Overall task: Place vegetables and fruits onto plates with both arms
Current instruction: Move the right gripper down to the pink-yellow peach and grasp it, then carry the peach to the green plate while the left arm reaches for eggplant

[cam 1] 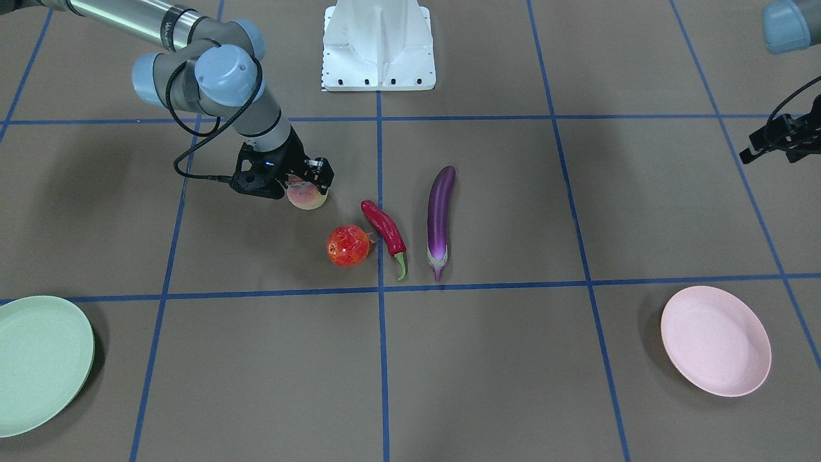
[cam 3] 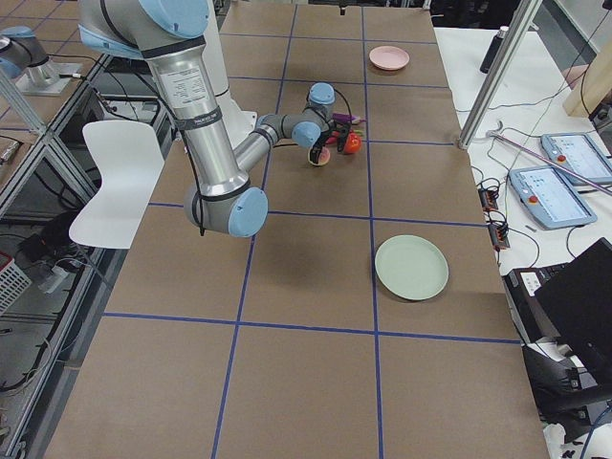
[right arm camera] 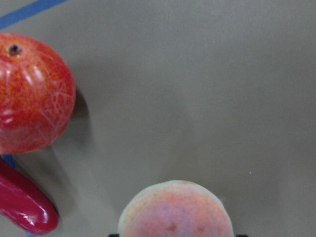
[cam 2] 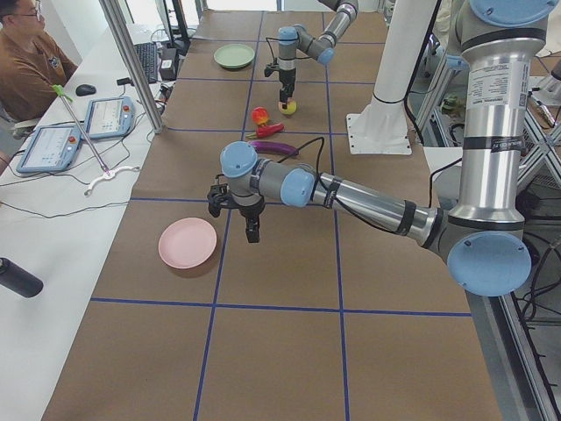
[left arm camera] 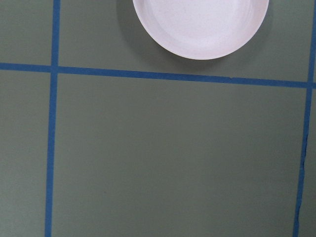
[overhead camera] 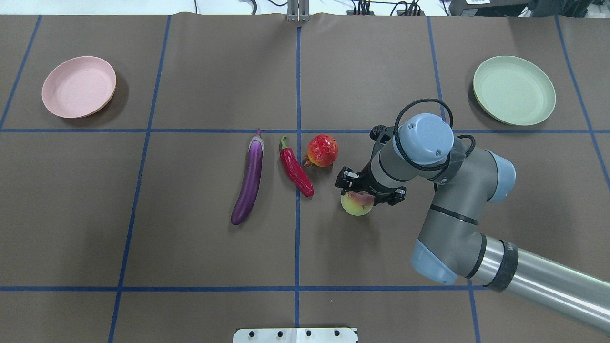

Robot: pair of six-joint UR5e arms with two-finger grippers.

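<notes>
- The peach [cam 1: 306, 197] is in the middle part of the surface [overhead camera: 214, 247], on the robot's right of the other three items and a little closer to the robot. I cannot tell if it touches the surface or is raised a little.
- The right pincer [cam 1: 308, 186] stands straight above the peach and is just starting to close around it. In the right wrist view, the fruit fills the whole gap between the two black fingertips.
- I think the grip from above is chosen because a round fruit is equally wide from every side. This way the fingers also do not push the neighbours.
- The red-orange fruit [cam 1: 348, 245] is near the peach but apart from it. The chili [cam 1: 385, 231] lies just beside that fruit's crown. The eggplant [cam 1: 440, 215] lies beyond the chili, at a clear angle to it and not touching.
- The four items are together near the centre, probably so that both arms can reach them.
- The green plate [overhead camera: 514, 90] is at the far side on the robot's right, and the pink plate [overhead camera: 78, 85] is at the far side on its left. Both plates are bare.
- For the right arm [overhead camera: 448, 209], the green plate seems the natural goal for the peach, as it is on the same side.
- The left pincer [cam 2: 251, 226] hovers over bare surface near the pink plate. Its wrist view shows only part of that plate and blue tape lines [left arm camera: 148, 75].
- I see nothing in the left pincer, and its jaws are released. It seems to be kept away from the other arm's work.
</notes>
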